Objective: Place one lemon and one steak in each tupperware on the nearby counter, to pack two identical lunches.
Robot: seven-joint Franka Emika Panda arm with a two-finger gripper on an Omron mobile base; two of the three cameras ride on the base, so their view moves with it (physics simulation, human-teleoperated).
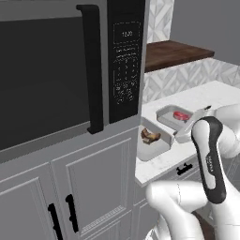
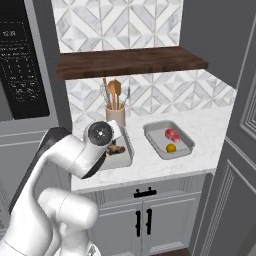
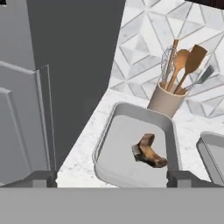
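Note:
Two pale-grey tupperware trays lie side by side on the white counter (image 2: pixel 210 131). The left tupperware (image 3: pixel 114 144) holds a brown steak (image 3: pixel 148 152) and no lemon that I can see. In the right tupperware (image 2: pixel 186 138) lie a red steak (image 2: pixel 172 133) and a yellow lemon (image 2: pixel 171 147). My gripper (image 3: pixel 113 179) hangs above the left tray's near rim. It is open, its fingertips (image 3: pixel 43 178) far apart and nothing between them. In the right base view my arm covers part of the left tray (image 2: pixel 125 156). From the left base view I see the brown steak (image 1: pixel 150 136) and the red steak (image 1: pixel 180 116).
A beige holder of wooden utensils (image 2: pixel 115 114) stands against the tiled wall behind the left tray. A tall grey cabinet with a built-in microwave (image 1: pixel 56 75) bounds the counter on the left. A dark wooden shelf (image 2: pixel 130 61) runs above. A grey panel (image 2: pixel 240 150) closes the right end.

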